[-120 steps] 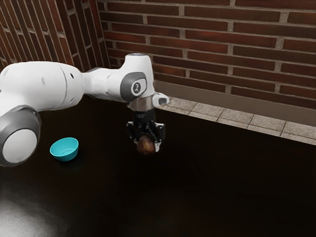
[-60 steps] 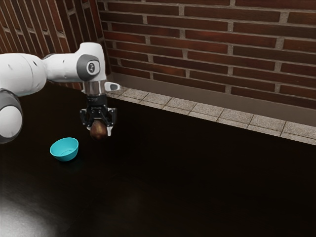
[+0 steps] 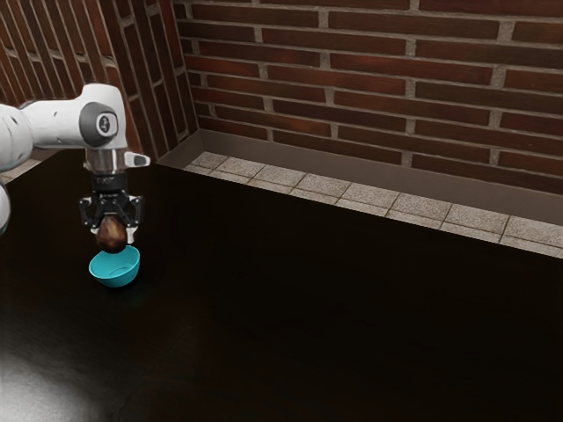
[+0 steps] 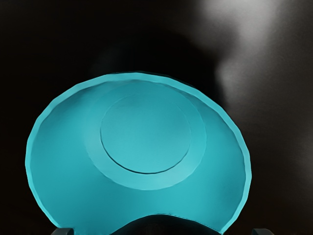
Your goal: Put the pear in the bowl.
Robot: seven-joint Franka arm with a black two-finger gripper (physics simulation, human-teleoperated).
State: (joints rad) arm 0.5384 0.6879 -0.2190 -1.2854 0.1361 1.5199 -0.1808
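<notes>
My gripper (image 3: pixel 112 230) is at the exterior view's left, pointing down, shut on the brown pear (image 3: pixel 111 236). The turquoise bowl (image 3: pixel 115 269) stands upright on the table, and the pear's lower end overlaps its far rim in that view. From the hand, the bowl (image 4: pixel 145 132) is seen large with a bare inner floor. The dark top of the pear (image 4: pixel 164 225) cuts across the near part of the bowl, between the gripper's two fingertips (image 4: pixel 163 232). Whether pear and bowl touch cannot be told.
The dark table (image 3: pixel 334 308) stretches toward the exterior view's right. A brick wall (image 3: pixel 369 88) rises behind it, with a strip of pale tiles (image 3: pixel 343 192) along the table's far edge.
Carrying the pear, my hand has travelled toward the exterior view's left, from well to the right of the bowl to over it. The bowl has stayed put.
</notes>
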